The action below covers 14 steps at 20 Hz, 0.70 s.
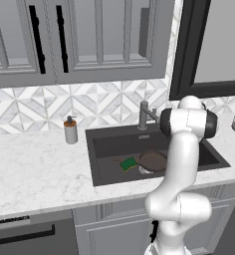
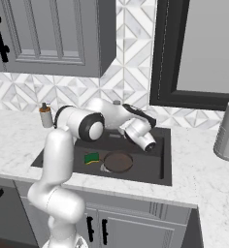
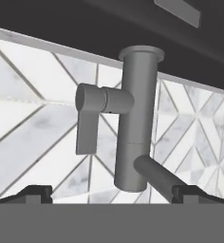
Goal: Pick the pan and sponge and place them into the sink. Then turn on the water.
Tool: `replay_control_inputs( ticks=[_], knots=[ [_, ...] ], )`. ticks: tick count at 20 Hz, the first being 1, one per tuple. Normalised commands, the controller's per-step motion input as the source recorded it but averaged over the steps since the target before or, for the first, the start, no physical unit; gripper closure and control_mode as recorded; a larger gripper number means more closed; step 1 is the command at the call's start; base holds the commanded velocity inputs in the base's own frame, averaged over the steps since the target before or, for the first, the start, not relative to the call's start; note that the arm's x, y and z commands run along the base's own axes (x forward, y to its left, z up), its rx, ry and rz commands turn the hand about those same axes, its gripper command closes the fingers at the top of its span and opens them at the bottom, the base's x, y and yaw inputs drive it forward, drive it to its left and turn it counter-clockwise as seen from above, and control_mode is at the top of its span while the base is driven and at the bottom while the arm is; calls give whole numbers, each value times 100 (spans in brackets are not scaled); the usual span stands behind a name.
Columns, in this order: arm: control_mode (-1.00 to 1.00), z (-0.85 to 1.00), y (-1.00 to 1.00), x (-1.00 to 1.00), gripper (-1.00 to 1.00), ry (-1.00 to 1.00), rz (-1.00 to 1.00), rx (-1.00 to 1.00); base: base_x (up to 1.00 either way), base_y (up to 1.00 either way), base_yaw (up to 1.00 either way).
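Pan (image 1: 153,161) and sponge (image 1: 128,163) already down in sink (image 1: 104,149), side by side near the drain. Gripper (image 3: 111,192) spread wide, empty, facing faucet (image 3: 135,118) close up, presumably lining up on its side lever (image 3: 88,121). No water yet.

This is a home kitchen. A dark sink (image 1: 102,164) is set into a white marble tabletop (image 1: 35,174), with a grey faucet (image 1: 144,115) behind it and a soap dispenser (image 1: 70,130) to its left. Grey panelled cabinets (image 1: 79,40) hang above a patterned tile backsplash (image 1: 99,102), and more cabinet doors (image 2: 136,227) stand below.
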Motion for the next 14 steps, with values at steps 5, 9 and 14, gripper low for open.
replay_control_inputs(
  ticks=[5,9,14],
  knots=[
    [-100,3,6,0,-100,0,-5,0,0,0,0],
    [-100,0,1,0,-100,0,-6,0,0,0,0],
    [-100,6,0,0,-100,0,-4,0,0,0,0]
  ],
)
